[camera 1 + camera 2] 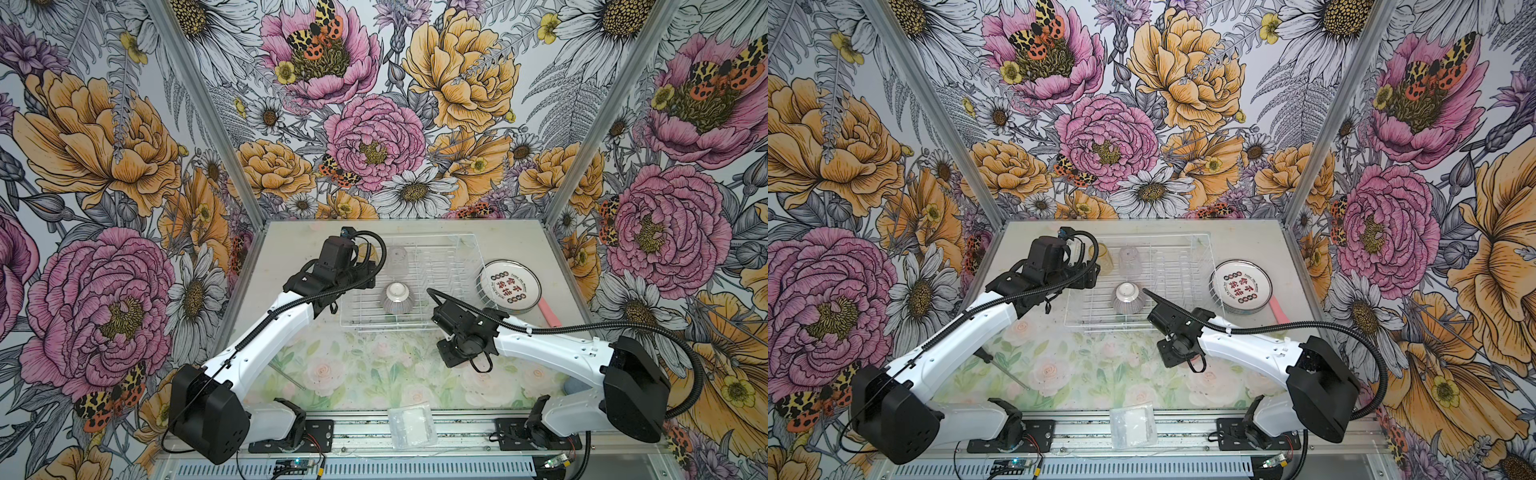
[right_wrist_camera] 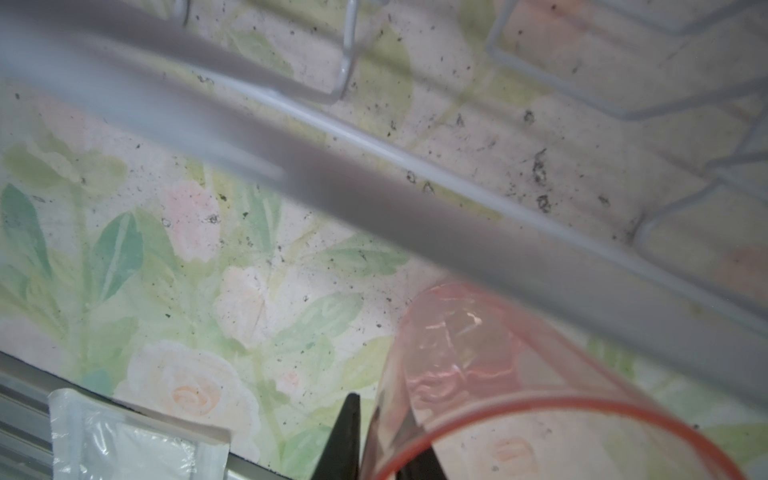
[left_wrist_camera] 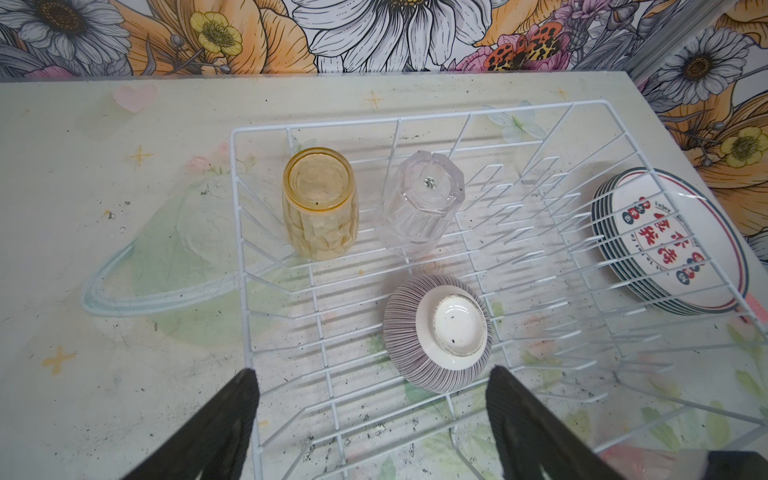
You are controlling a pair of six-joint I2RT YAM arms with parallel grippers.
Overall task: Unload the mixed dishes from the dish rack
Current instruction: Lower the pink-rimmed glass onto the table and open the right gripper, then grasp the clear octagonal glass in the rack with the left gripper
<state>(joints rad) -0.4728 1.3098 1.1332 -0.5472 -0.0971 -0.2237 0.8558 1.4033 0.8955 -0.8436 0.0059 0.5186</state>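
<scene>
The dish rack (image 1: 436, 249) (image 1: 1163, 257) (image 3: 519, 112) sits at the back of the table. Upside down in it are a yellow tumbler (image 3: 320, 203) (image 1: 1102, 257), a clear tumbler (image 3: 422, 203) (image 1: 395, 259) and the ribbed bowl (image 3: 438, 332) (image 1: 397, 297) (image 1: 1128, 297). A stack of plates (image 3: 665, 241) (image 1: 509, 286) (image 1: 1241, 289) lies just outside its right wall. My left gripper (image 3: 372, 374) hovers wide open over the rack's left front, empty. In front of the rack, my right gripper (image 2: 374, 411) straddles the rim of the pink tumbler (image 2: 478, 361), one finger inside and one outside, slightly apart.
A clear plastic bag (image 1: 411, 422) (image 2: 124, 444) lies at the table's front edge. A pink handle (image 1: 549, 312) pokes out beside the plates. A thin metal rod (image 1: 1005, 370) lies on the mat under the left arm. Flowered walls close in three sides.
</scene>
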